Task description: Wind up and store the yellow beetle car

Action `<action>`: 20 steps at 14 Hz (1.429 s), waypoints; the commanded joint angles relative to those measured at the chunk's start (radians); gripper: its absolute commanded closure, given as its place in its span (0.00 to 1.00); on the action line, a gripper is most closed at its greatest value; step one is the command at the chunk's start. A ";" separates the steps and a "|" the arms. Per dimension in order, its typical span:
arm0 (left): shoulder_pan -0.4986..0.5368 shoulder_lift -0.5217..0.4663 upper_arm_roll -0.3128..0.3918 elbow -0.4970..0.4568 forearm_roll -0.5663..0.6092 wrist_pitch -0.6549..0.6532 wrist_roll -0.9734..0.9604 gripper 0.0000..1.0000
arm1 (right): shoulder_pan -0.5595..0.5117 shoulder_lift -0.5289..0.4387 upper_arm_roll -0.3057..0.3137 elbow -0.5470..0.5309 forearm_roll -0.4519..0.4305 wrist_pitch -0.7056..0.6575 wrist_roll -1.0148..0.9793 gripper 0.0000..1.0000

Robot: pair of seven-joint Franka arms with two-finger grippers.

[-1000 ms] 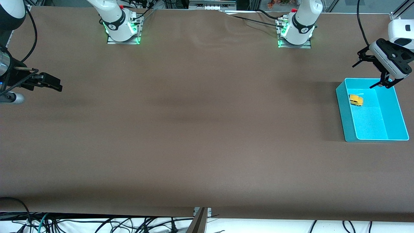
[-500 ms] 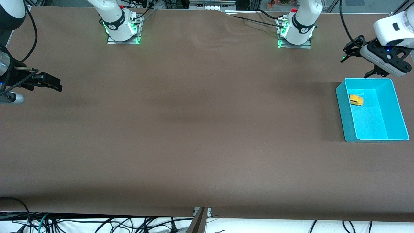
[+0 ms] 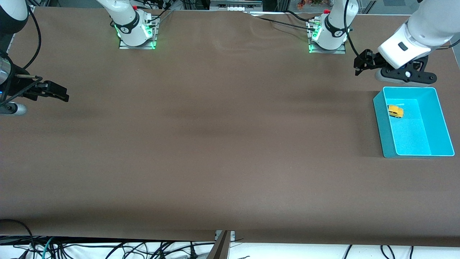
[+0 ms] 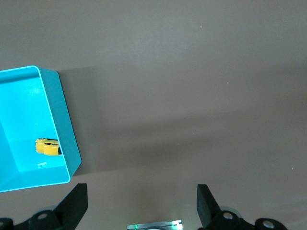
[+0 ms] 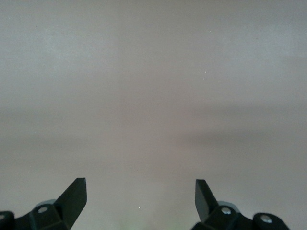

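Note:
The yellow beetle car lies inside a turquoise bin at the left arm's end of the table, in the part of the bin nearest the robots' bases. It also shows in the left wrist view, in the bin. My left gripper is open and empty, up in the air over bare table beside the bin, between the bin and the left arm's base; its open jaws show in the left wrist view. My right gripper is open and empty, waiting at the right arm's end of the table.
The brown table mat bears nothing else. The two arm bases stand along the edge farthest from the front camera. Cables hang below the nearest edge.
My left gripper has risen from over the bin's corner and swung toward the middle of the table, off the bin. The car, the bin and the right arm have not moved.

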 commanded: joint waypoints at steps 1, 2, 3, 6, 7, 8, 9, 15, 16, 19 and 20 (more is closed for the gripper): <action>0.024 0.053 0.033 0.066 -0.029 0.014 -0.033 0.00 | 0.003 -0.010 -0.002 -0.002 0.007 -0.006 0.004 0.00; 0.025 0.051 0.035 0.063 -0.032 0.012 -0.037 0.00 | 0.003 -0.010 -0.002 -0.002 0.007 -0.004 0.002 0.00; 0.027 0.047 0.035 0.060 -0.032 0.012 -0.074 0.00 | 0.003 -0.010 -0.002 -0.002 0.004 -0.004 0.002 0.00; 0.025 0.039 0.009 0.058 -0.037 0.012 -0.270 0.00 | 0.004 -0.010 -0.002 -0.002 0.004 -0.003 0.002 0.00; 0.025 0.042 0.009 0.057 -0.028 0.017 -0.255 0.00 | 0.003 -0.010 -0.002 -0.002 0.006 -0.003 0.002 0.00; 0.025 0.045 0.010 0.057 -0.025 0.023 -0.204 0.00 | 0.004 -0.010 -0.002 -0.002 0.006 -0.003 0.002 0.00; 0.031 0.046 0.012 0.055 -0.026 0.028 -0.126 0.00 | 0.004 -0.010 -0.002 -0.002 0.004 -0.004 0.002 0.00; 0.061 0.039 0.013 0.049 -0.028 0.034 -0.068 0.00 | 0.004 -0.010 -0.002 -0.002 0.004 -0.004 0.002 0.00; 0.065 0.039 0.012 0.048 -0.028 0.034 -0.039 0.00 | 0.003 -0.010 -0.002 -0.002 0.004 -0.004 0.002 0.00; 0.102 0.016 0.015 0.028 -0.028 0.032 0.039 0.00 | 0.003 -0.010 -0.002 -0.002 0.003 -0.004 0.002 0.00; 0.107 0.014 0.016 0.022 -0.028 0.032 0.041 0.00 | 0.003 -0.010 -0.002 -0.002 0.003 -0.006 0.001 0.00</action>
